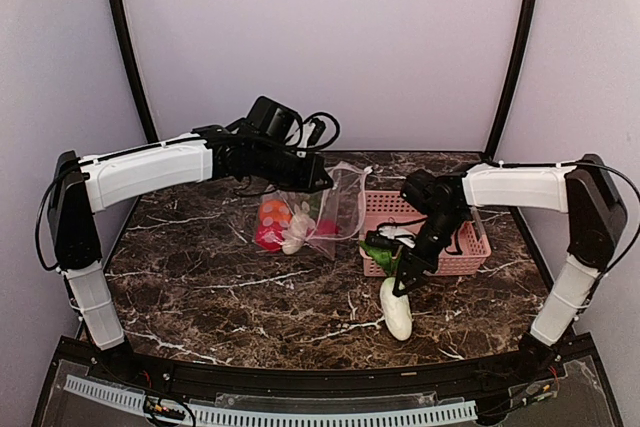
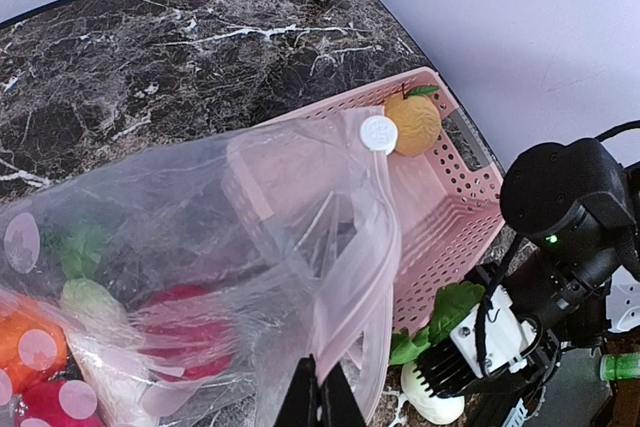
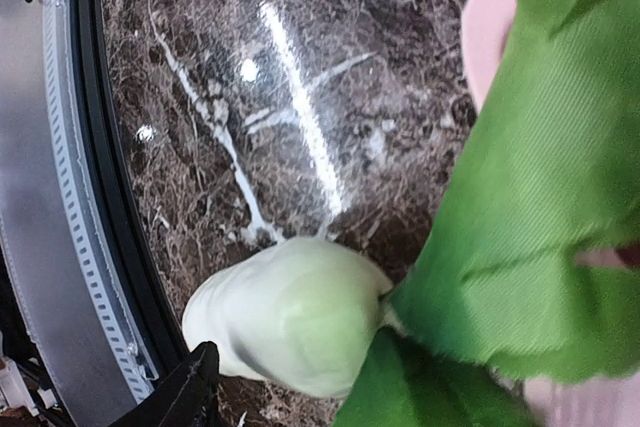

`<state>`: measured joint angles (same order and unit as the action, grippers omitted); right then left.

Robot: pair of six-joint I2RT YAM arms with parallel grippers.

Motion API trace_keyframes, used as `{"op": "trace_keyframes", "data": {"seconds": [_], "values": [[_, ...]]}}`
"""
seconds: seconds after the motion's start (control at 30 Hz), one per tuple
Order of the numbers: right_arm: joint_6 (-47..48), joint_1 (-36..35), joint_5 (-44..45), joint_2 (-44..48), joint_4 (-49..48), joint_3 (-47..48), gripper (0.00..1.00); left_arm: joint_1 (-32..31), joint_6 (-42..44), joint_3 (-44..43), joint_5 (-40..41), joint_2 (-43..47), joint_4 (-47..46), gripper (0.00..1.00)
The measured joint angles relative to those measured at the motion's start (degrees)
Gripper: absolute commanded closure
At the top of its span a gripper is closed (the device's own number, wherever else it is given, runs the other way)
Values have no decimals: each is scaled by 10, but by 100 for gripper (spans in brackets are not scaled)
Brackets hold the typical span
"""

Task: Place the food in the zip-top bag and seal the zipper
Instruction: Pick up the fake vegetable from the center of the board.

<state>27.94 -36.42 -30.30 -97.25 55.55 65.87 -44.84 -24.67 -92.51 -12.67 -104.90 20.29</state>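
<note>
Seen from above, a dark marble table [image 1: 200,277] holds a clear zip-top bag [image 1: 335,209] at its middle and a pink basket [image 1: 465,247] just to the bag's right. The left gripper [image 2: 320,392] reaches over the bag from the left, its claw pressed together and pinching a fold of the plastic, so that part of the bag stands raised off the table. Inside the bag lie an orange piece [image 1: 275,212], a red piece [image 1: 268,237] and a white piece [image 1: 296,232], bunched at its left end. The bag's loose edge curls open toward the basket. A yellow-orange fruit [image 2: 413,124] sits in the basket's far corner. The right gripper [image 1: 405,277] hangs at the basket's near-left corner. Directly below it a white radish [image 1: 397,312] lies on the table, its green leaves [image 3: 520,197] pointing up toward the claw. The right claw is spread, not pinching those leaves.
</note>
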Motion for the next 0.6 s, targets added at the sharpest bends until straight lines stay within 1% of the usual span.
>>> {"op": "trace_keyframes", "data": {"seconds": [0.23, 0.37, 0.5, 0.53, 0.6], "values": [[-12, -53, 21, -77, -21, 63, 38, 0, 0, 7, 1, 0, 0, 99], [-15, -96, 56, -104, -31, 69, 38, 1, 1, 16, 2, 1, 0, 99], [-17, -122, 87, -111, -31, 69, 38, 3, 3, 22, 2, 4, 0, 99], [-17, -125, 93, -111, -31, 69, 38, 3, 3, 23, 2, 6, 0, 99], [-17, -129, 108, -111, -31, 68, 46, 3, 3, 23, 2, 7, 0, 99]]}}
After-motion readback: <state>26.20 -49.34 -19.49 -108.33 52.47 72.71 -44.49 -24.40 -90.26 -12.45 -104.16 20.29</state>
